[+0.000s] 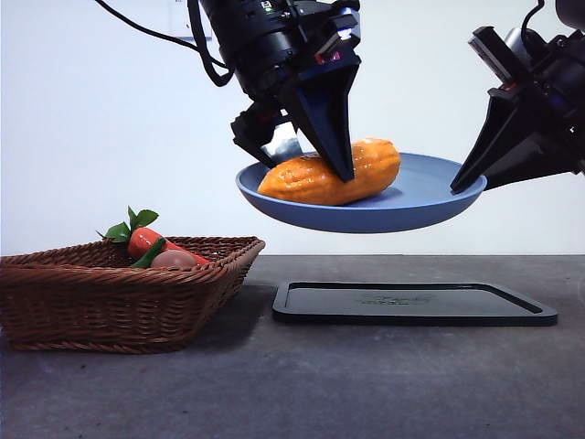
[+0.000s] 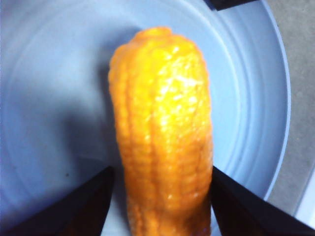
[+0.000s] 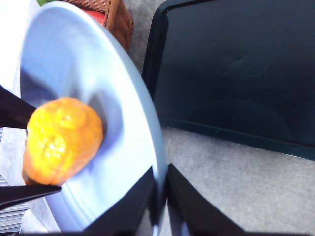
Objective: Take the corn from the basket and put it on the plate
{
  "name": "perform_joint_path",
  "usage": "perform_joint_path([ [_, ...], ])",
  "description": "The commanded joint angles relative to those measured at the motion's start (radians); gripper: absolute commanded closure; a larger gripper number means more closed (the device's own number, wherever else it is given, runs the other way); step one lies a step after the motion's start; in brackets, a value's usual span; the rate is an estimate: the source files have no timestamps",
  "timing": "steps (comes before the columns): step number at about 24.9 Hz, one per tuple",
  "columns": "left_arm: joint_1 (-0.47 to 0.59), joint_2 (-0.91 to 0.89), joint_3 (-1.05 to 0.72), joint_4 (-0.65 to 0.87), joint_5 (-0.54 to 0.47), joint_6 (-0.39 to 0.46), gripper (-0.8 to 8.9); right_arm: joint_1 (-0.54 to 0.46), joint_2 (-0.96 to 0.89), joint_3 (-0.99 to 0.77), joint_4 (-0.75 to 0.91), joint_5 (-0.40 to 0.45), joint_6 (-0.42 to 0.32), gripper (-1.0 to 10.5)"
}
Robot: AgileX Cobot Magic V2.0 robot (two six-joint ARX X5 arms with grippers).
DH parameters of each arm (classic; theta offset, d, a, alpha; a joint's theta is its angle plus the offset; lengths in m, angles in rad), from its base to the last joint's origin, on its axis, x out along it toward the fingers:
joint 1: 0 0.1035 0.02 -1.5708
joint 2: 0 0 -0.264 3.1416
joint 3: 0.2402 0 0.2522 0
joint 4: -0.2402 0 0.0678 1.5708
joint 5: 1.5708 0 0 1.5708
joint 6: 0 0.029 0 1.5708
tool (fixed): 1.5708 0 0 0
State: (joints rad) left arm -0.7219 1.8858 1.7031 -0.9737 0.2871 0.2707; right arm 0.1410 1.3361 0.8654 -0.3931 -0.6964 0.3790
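The corn (image 1: pixel 366 174) (image 2: pixel 162 132) (image 3: pixel 61 140), an orange-yellow bumpy cob, lies lengthwise in the light-blue plate (image 1: pixel 430 197) (image 2: pixel 49 98) (image 3: pixel 74 59). The plate hangs in the air above the black tray. My left gripper (image 1: pixel 306 165) (image 2: pixel 162 206) comes down from above, its two black jaws pressed against the cob's sides. My right gripper (image 1: pixel 466 183) (image 3: pixel 160 187) reaches in from the right side and is shut on the plate's rim, holding it up slightly tilted. The brown wicker basket (image 1: pixel 119 293) (image 3: pixel 115 14) stands on the table at the left.
A flat black rectangular tray (image 1: pixel 411 306) (image 3: pixel 236 69) lies on the grey table under the plate. In the basket are a red-orange vegetable with green leaves (image 1: pixel 146 240) and a small tan egg-like item (image 1: pixel 174 260).
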Motion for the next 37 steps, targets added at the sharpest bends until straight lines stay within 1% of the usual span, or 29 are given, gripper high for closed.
perform_joint_path([
  [1, 0.003, 0.016, 0.062, -0.032, -0.011, -0.002, 4.85, 0.002, 0.010, 0.026, 0.019, -0.035, 0.006, 9.5],
  [7, 0.010, 0.016, 0.186, -0.087, -0.011, -0.018, 4.86, -0.004, 0.032, 0.026, 0.017, -0.021, 0.002, 9.5],
  [13, 0.034, 0.016, 0.312, -0.135, -0.011, -0.017, 4.86, -0.028, 0.075, 0.026, 0.029, -0.012, 0.003, 9.5],
  [19, 0.078, 0.016, 0.354, -0.139, -0.010, -0.027, 4.86, -0.047, 0.087, 0.026, 0.058, -0.010, 0.003, 9.5],
  [25, 0.117, 0.011, 0.368, -0.167, -0.001, -0.043, 4.88, -0.114, 0.132, 0.034, 0.114, 0.002, 0.014, 9.5],
  [27, 0.120, 0.006, 0.368, -0.163, 0.000, -0.045, 4.88, -0.138, 0.180, 0.060, 0.116, 0.021, 0.014, 9.5],
  [29, 0.120, 0.003, 0.368, -0.160, 0.000, -0.045, 4.88, -0.152, 0.245, 0.100, 0.115, 0.021, 0.014, 9.5],
  [32, 0.120, 0.001, 0.368, -0.164, 0.000, -0.048, 4.88, -0.154, 0.356, 0.179, 0.105, 0.042, 0.015, 9.5],
  [37, 0.120, 0.001, 0.368, -0.162, 0.000, -0.050, 4.88, -0.154, 0.513, 0.285, 0.096, 0.041, 0.033, 9.5],
])
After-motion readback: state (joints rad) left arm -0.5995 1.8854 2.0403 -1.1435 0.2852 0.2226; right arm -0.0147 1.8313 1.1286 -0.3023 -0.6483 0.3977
